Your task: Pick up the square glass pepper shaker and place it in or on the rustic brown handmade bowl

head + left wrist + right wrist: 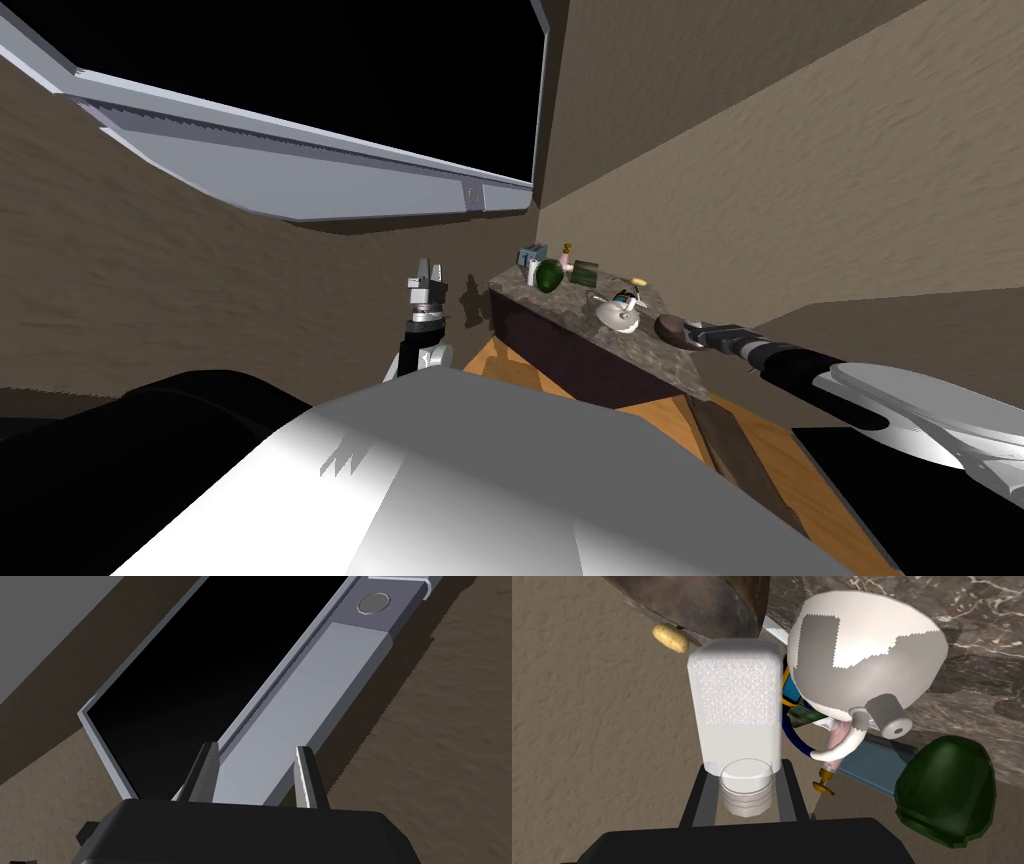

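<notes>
Right gripper (pixel 745 772) has the shaker (pixel 734 701) pinched at the neck. Its fingers (pixel 702 801) press either side, the cap end sits towards the gripper's body, and the pale square body points out ahead. On the head camera that hand is at the near end of the dark marbled worktop (pixel 645 362), right up against the brown bowl (pixel 676 329); touching or just beside, I can't tell. From the wrist, the bowl's wall looms just beyond the shaker's far end, and a white round pot (pixel 862 646) crowds in beside it. Left gripper (pixel 428 278) hangs off the worktop's long edge, well apart, blades spread on nothing. This reads as the placing step, with the carry all but done. To do it cleanly, get the shaker's body over the bowl's hollow rather than its rim, steer away from the white pot, and go low before letting go. The bowl sits near the worktop's end, so a bump from the gripper could shove it towards the edge.
</notes>
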`<state>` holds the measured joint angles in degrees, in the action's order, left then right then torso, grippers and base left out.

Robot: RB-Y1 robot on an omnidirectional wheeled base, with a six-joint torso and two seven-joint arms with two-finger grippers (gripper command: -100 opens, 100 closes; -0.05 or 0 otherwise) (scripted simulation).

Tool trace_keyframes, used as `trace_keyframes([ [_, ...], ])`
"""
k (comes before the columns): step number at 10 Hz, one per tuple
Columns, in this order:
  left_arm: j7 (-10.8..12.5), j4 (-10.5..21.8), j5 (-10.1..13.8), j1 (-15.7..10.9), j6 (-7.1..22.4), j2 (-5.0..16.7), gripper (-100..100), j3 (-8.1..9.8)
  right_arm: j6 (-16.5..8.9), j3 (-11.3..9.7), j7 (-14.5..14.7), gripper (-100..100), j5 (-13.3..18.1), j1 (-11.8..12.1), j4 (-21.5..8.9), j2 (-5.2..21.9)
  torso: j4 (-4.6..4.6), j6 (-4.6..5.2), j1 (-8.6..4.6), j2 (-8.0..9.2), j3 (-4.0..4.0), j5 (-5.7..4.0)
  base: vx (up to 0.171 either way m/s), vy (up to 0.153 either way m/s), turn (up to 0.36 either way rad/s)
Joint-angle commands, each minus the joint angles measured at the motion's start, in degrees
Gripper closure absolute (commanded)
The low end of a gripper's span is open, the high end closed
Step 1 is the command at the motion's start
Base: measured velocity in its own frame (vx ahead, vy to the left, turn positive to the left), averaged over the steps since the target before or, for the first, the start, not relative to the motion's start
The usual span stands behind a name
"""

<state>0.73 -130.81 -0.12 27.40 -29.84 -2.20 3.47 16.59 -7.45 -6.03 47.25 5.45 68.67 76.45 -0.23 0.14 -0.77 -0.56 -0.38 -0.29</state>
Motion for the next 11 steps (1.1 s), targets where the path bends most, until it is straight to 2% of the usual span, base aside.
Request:
trace_keyframes([
  [1, 0.0, 0.0, 0.0, 0.0, 0.0, 0.0, 0, 0.0, -0.8, -0.7, -2.9, 100, 0.0, -0.1, -0.5, 1.1, 0.0, 0.0, 0.0, 0.0, 0.0, 0.0, 0.026, -0.073, 0.062],
  [2, 0.0, 0.0, 0.0, 0.0, 0.0, 0.0, 0, 0.0, -0.8, -0.7, -3.2, 100, 0.0, -0.1, -0.5, 1.1, 0.01, 0.0, 0.01, -0.02, 0.0, 0.03, 0.023, -0.07, 0.038],
  [7, 0.0, 0.0, 0.0, 0.0, 0.0, 0.0, 0, 0.0, -2.8, -2.7, -11.7, 100, 0.0, -1.1, -3.2, 4.0, 0.0, 0.03, -0.13, -0.09, -0.04, -0.02, 0.034, -0.101, 0.079],
  [9, 0.0, 0.0, 0.0, 0.0, 0.0, 0.0, 0, 0.0, -3.2, -3.1, -13.5, 100, 0.0, -1.3, -3.9, 4.5, 0.01, 0.02, 0.0, -0.03, -0.01, -0.01, 0.023, -0.063, 0.037],
  [10, 0.0, 0.0, 0.0, 0.0, 0.0, 0.0, 0, 0.0, -3.2, -3.0, -12.8, 100, 0.0, -1.2, -3.6, 4.2, 0.01, 0.01, 0.08, -0.01, 0.0, 0.0, 0.011, -0.023, 0.007],
  [11, 0.0, 0.0, 0.0, 0.0, 0.0, 0.0, 0, 0.0, -3.3, -3.0, -13.0, -100, 0.0, -1.2, -3.7, 4.2, 0.02, 0.0, 0.22, 0.03, 0.02, 0.03, 0.003, -0.006, -0.001],
])
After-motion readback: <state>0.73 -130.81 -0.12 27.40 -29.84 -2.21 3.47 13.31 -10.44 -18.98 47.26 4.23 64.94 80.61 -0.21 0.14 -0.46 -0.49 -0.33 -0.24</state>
